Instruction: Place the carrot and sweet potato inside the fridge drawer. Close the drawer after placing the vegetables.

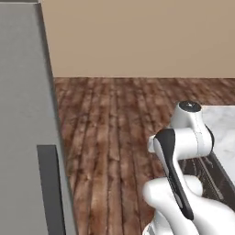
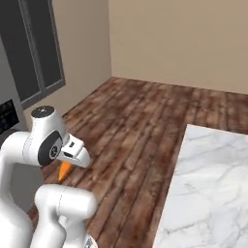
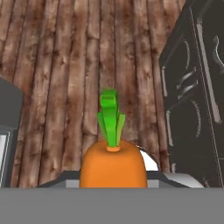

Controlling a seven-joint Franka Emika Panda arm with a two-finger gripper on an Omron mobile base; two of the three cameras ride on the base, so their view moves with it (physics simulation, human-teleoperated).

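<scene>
Bright orange sits right at the camera on the hand: the carrot (image 3: 113,164), green top pointing away, is held in the gripper (image 3: 113,181), whose jaws are closed on its body. From the right base view the carrot's tapered end (image 2: 64,170) pokes out below the wrist, well above the floor.

By my reading this is the carrying step — the first vegetable is picked and on its way, with the sweet potato and the drawer closing not yet done. The next move calls for bringing the carrot to the fridge drawer and lowering it inside before the jaws part; neither drawer nor sweet potato can be placed from here.

Below lies a dark wood-plank floor (image 1: 114,133). A grey appliance side (image 1: 23,114) stands on the left, a white marble counter (image 2: 208,189) to the right, beige walls (image 2: 184,38) behind.
</scene>
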